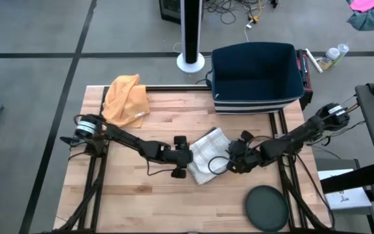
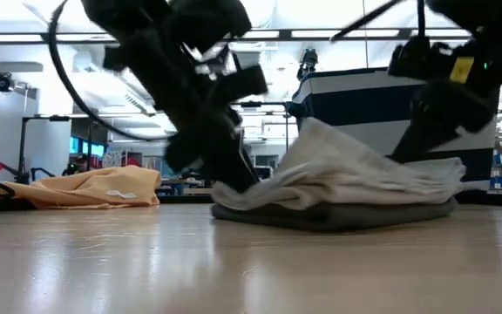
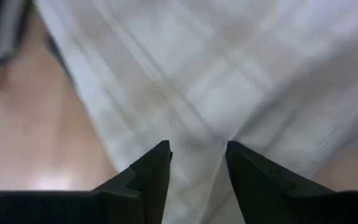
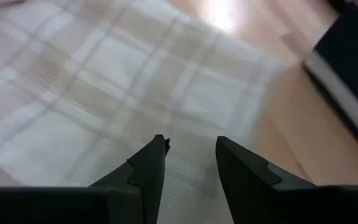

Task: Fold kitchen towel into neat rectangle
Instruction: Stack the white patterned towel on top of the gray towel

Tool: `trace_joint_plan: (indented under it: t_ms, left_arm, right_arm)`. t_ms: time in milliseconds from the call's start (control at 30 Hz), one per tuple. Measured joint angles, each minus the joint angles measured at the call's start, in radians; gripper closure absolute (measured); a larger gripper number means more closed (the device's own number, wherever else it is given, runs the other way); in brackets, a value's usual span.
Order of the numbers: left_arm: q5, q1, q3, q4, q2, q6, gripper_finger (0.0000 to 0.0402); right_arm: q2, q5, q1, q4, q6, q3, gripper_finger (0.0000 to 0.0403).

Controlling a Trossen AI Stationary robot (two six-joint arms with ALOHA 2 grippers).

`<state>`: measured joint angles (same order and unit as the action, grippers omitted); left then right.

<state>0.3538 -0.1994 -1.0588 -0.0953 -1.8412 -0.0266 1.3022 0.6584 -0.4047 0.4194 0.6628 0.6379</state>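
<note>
checked white towel (image 1: 208,155) bunched mid-surface (image 1: 135,201) | left gripper (image 3: 197,165) pinching its fabric, jaws narrow | right gripper (image 4: 191,158) hovering over opposite edge | orange cloth (image 1: 127,99) apart

towel (image 1: 208,155): white with faint grey-beige plaid, folded into a small stacked bundle, not a clean rectangle. Sits at table centre, long axis running roughly 1 to 7 o'clock. Top layer rumpled, bulging up off the lower layers; bottom layers lie flat on a dark folded cloth.
</note>
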Motion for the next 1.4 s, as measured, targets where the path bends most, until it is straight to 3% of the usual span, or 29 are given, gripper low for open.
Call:
trace_joint_plan:
  t_ms: [167,333,433,667,833,933,1167,1400]
  left_arm:
    - [0.000,0.013,-0.002,0.066,0.061,-0.024,0.0249]
    - [-0.080,0.013,0.001,0.253,0.001,-0.006,0.0249]
    - [-0.164,0.008,0.000,0.328,-0.072,0.017,0.0249]
    - [-0.173,0.007,-0.001,0.320,-0.152,0.065,0.0249]
    - [-0.173,0.007,0.001,0.270,-0.090,0.035,0.0249]
    - [-0.163,0.007,0.001,0.252,-0.017,0.006,0.0249]
    - [-0.128,0.053,0.008,0.263,0.035,-0.039,0.0249]
    - [-0.125,0.084,0.021,0.281,-0.101,0.016,0.0249]
  right_arm:
    - [-0.084,-0.085,-0.010,-0.020,-0.018,-0.033,0.0265]
    - [-0.068,-0.161,-0.006,-0.085,0.010,-0.132,0.0279]
    - [-0.054,-0.129,0.012,-0.089,0.035,-0.180,0.0288]
    - [-0.069,-0.076,0.036,-0.086,-0.055,-0.161,0.0302]
    - [-0.108,-0.070,0.036,-0.090,-0.152,-0.101,0.0296]
    - [-0.116,-0.005,0.042,-0.144,-0.167,-0.094,0.0289]
    - [-0.005,0.079,0.160,-0.503,-0.222,-0.168,0.0296]
    - [0.289,0.134,0.227,-0.956,-0.362,-0.198,0.0323]
